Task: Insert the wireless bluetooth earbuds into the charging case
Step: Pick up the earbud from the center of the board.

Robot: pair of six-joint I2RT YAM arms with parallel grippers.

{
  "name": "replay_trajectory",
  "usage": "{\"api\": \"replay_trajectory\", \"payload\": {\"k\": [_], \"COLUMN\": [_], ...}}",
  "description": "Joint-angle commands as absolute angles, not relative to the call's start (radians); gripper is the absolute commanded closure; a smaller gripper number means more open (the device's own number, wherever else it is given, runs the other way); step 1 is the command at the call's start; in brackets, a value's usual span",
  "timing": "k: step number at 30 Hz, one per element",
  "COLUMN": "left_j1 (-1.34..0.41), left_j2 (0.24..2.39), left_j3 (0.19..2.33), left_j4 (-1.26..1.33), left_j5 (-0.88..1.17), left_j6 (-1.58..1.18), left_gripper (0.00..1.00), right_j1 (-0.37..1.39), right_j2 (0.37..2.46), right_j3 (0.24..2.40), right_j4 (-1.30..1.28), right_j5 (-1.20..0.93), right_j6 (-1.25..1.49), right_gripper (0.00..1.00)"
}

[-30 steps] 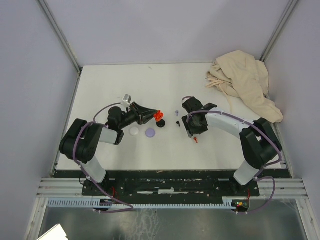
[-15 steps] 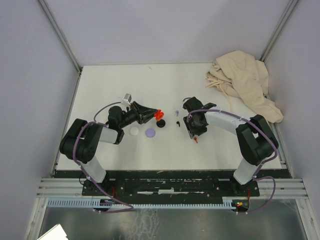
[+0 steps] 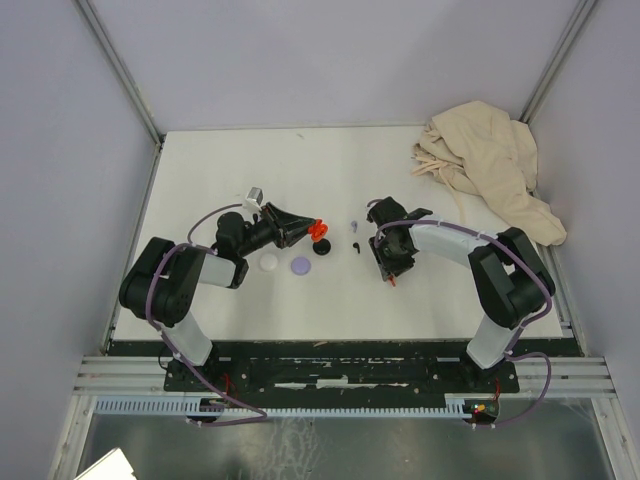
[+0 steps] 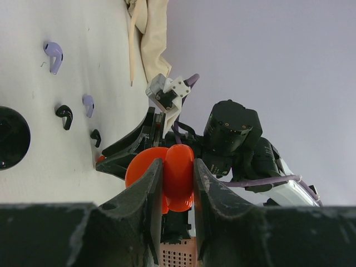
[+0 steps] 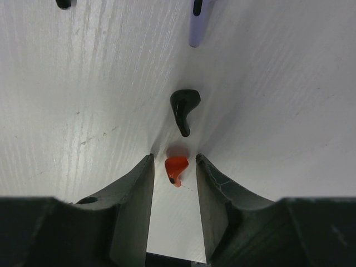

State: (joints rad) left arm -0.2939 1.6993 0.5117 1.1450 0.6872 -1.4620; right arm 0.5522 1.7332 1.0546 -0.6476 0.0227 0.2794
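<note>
The tiny red stemmed plastic earbud (image 5: 176, 168) lies flat between the slightly parted fingers of the right gripper (image 5: 173, 161), untouched. The left gripper (image 4: 177, 165) is clamped tight on the round red plastic case (image 4: 179, 186).

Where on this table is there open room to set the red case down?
Bare table runs beyond both arms, from its left edge to the cloth, and along the near edge before the discs. Crowded: the middle, with earbuds, left gripper, right gripper.
</note>
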Motion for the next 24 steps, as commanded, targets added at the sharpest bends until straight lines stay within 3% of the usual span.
{"api": "replay_trajectory", "payload": {"k": [1,12,19,24], "left_j1": [-0.298,-0.298,-0.298,-0.305], "left_j2": [1.694,1.695,1.692,1.691], "left_j3": [0.538,0.539,0.539,0.542], "left_j4": [1.166,1.162,1.160,1.155], "left_j5": [0.701,0.699,0.699,0.693], "left_j6": [-1.411,-1.411,-1.410,-1.411], "left_gripper": [0.97,0.97,0.97,0.97], "right_j1": [0.545,0.536,0.536,0.536], "right_j2": [1.738,1.742,1.715,1.569], "right_j3": [1.048,1.046,1.059,1.092], "right_j4": [-0.622,-0.626,-0.640,-0.616], "right_j5": [0.012,0.014,0.024,0.031], "right_j6": [0.267,0.265,0.268,0.262], "right_gripper": [0.57,0.67,0.85,0.96]}}
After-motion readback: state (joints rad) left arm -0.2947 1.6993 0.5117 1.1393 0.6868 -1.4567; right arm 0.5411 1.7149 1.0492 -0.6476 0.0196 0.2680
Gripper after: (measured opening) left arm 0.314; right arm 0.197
